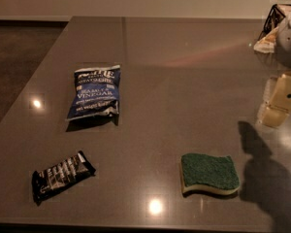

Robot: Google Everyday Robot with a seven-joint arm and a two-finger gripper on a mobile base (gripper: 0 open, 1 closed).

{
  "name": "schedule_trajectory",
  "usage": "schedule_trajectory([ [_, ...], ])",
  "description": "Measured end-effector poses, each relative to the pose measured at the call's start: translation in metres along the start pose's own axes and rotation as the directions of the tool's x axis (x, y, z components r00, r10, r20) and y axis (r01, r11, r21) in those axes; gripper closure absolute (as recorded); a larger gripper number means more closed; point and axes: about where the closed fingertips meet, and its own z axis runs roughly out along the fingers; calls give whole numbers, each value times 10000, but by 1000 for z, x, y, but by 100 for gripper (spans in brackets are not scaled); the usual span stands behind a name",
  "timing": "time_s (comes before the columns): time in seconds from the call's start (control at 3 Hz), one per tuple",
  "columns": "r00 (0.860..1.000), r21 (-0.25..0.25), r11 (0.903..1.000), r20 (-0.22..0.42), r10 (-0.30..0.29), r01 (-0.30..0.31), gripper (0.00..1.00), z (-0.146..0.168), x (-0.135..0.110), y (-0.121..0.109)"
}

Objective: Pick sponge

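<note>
The sponge lies flat on the dark grey table near the front edge, right of centre. It shows a dark green scouring top, a pale yellow foam base and wavy sides. My gripper, with cream-coloured fingers, hangs at the right edge of the view. It is above the table, behind and to the right of the sponge and well apart from it. It holds nothing that I can see. Its shadow falls on the table just right of the sponge.
A blue chip bag lies at the left centre. A black snack bar wrapper lies at the front left. A dark wire basket with something pale beside it stands at the back right. The table's front edge is close to the sponge.
</note>
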Motion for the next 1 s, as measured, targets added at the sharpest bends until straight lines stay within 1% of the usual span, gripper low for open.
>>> schedule_trajectory([
  [0.33,10000,2,10000,1,0,0,0,0,0,0],
  [0.67,9998,-383,9991,128,-148,153,0,11,-1,13],
  [1.0,9984,-1001,9939,365,-428,462,0,33,-3,40],
])
